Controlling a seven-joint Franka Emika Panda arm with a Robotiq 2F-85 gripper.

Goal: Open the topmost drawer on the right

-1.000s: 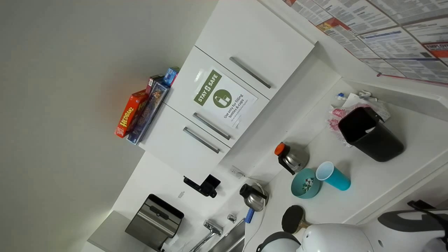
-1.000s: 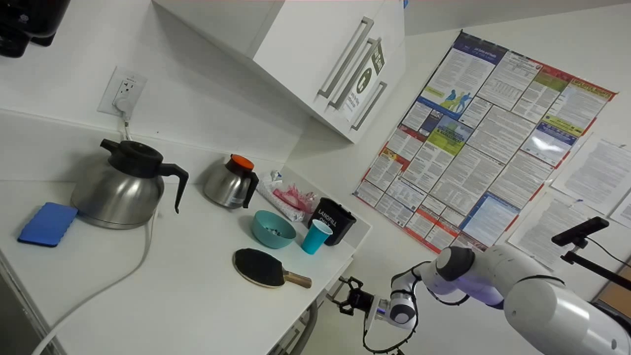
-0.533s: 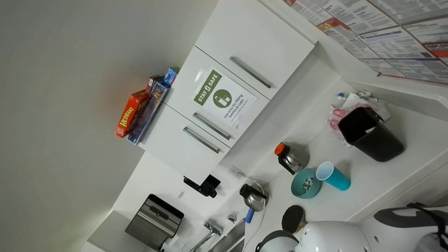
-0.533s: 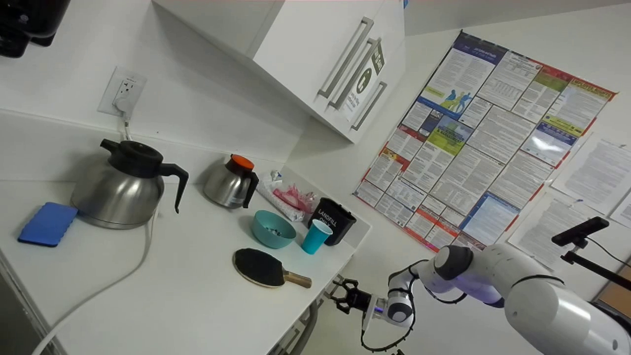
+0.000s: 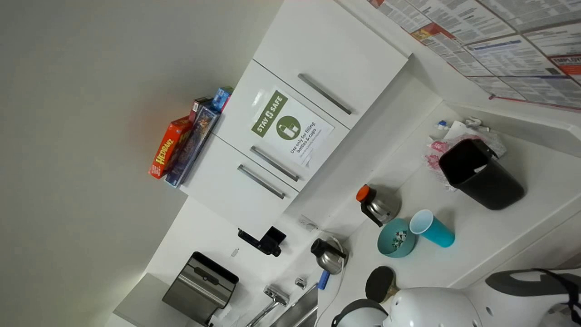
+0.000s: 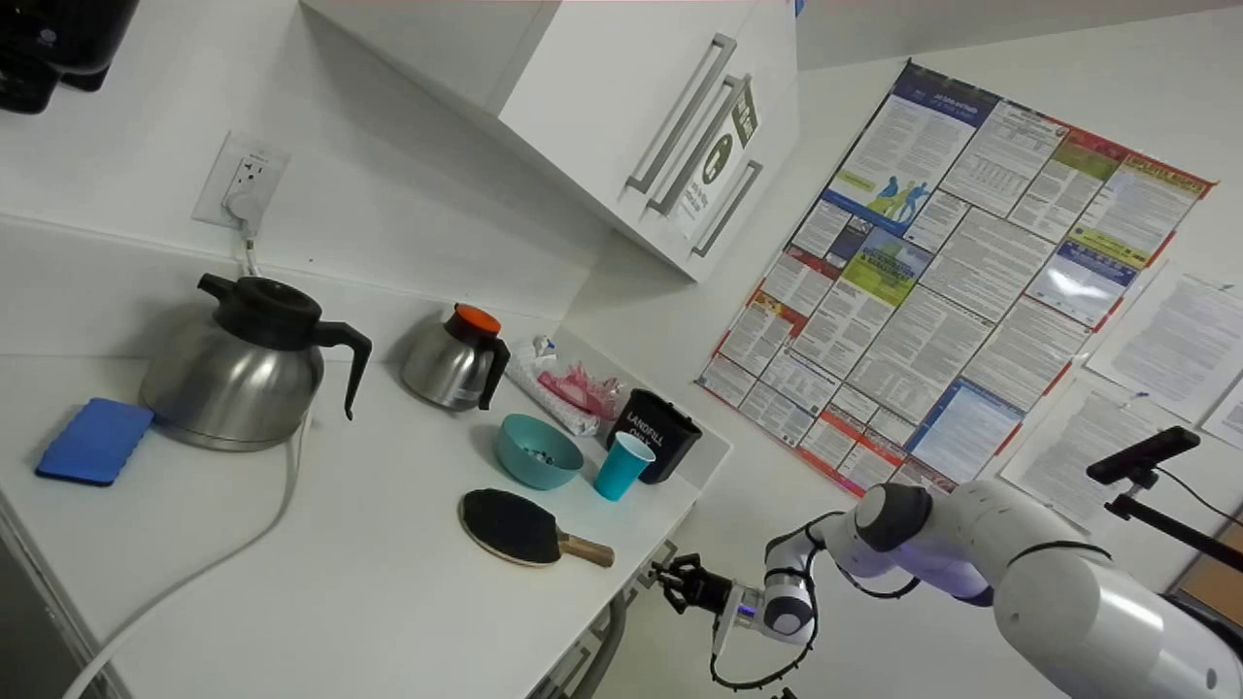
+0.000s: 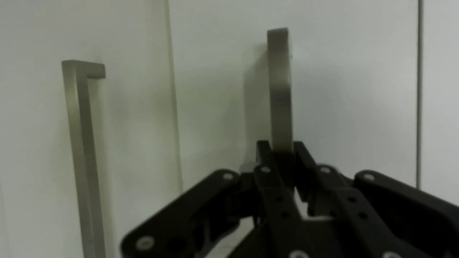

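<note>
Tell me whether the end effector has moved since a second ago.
Yes: in an exterior view, the end effector has shifted slightly leftward, nearer the countertop.

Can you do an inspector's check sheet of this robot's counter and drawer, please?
Surface: white flat countertop, cluttered.
Job's things: plain white flat drawer front, looks shut; slim grey metal bar handle.
Clutter: large steel jug, smaller orange-lidded steel jug, teal round bowl, tall blue cup, black oval paddle, boxy black bin, flat blue pad, pink-and-white plastic bag.
Gripper: black gripper, closed on the handle.
Cables: white cord across the countertop; black cable looping beside the white robot arm.
Surroundings: white cupboards, shut; big printed poster.
</note>
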